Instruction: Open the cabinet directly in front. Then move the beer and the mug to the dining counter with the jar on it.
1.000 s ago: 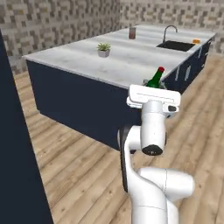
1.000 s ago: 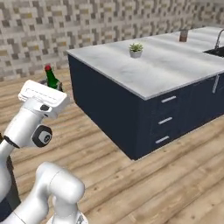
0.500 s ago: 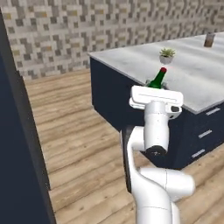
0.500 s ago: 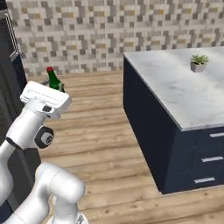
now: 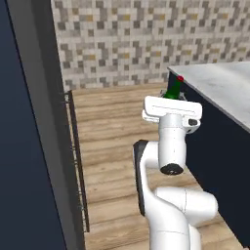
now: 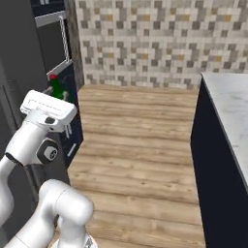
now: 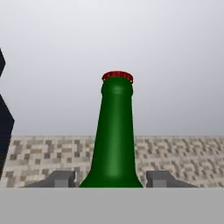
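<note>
The beer (image 7: 114, 140) is a green glass bottle with a red cap, standing upright between my fingertips (image 7: 61, 178). My gripper (image 7: 113, 178) is shut on its body. In the left base view the beer (image 5: 172, 90) pokes up behind the white hand, where the gripper (image 5: 171, 97) holds it at about the height of the counter top. The right base view has the beer (image 6: 57, 87) and gripper (image 6: 55, 95) in front of a dark tall unit. The dining counter (image 5: 222, 83), white marble on a navy base, lies to the right (image 6: 232, 111). Mug, jar and cabinet are out of view.
A tall dark panel (image 5: 29, 146) with a long vertical bar handle (image 5: 77, 161) stands close on the left. A dark tall unit with built-in appliances (image 6: 48, 43) is beside the arm. Wooden floor (image 6: 140, 145) runs to a mosaic stone wall (image 5: 122, 39).
The whole picture has swung: the base has turned, so the counter slid off to the right and the dark tall units came in on the left. The beer stays in the gripper.
</note>
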Controlling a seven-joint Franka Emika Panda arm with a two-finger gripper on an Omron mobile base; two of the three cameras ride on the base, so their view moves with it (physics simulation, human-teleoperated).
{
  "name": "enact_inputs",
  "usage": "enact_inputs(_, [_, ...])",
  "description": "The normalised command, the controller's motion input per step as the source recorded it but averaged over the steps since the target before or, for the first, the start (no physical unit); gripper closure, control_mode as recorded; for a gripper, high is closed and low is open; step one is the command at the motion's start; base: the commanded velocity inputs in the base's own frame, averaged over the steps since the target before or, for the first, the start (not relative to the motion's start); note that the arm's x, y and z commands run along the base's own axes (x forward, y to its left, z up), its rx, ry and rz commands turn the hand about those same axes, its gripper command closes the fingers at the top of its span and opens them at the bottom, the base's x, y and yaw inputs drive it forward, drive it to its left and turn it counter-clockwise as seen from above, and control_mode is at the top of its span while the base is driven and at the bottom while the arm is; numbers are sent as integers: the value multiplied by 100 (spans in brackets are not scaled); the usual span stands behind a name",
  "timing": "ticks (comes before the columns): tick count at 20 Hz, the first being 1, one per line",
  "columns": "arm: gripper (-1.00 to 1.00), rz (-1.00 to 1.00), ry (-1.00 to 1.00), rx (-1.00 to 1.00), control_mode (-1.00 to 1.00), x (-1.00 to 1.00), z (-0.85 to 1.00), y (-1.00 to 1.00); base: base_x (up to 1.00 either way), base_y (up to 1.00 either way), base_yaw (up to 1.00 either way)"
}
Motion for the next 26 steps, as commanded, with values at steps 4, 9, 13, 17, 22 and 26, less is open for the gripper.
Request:
enact_inputs(4, [100, 0, 0, 0, 100, 0, 0, 0, 96, -100, 20])
enact_inputs(9, [100, 0, 0, 0, 100, 0, 0, 0, 99, -90, 18])
enact_inputs(13, [100, 0, 0, 0, 100, 0, 0, 0, 100, -23, 24])
enact_inputs(17, [100, 0, 0, 0, 100, 0, 0, 0, 100, 0, 27])
enact_inputs(22, [100, 0, 0, 0, 100, 0, 0, 0, 100, -2, 31])
enact_inputs(26, [100, 0, 0, 0, 100, 0, 0, 0, 100, -30, 29])
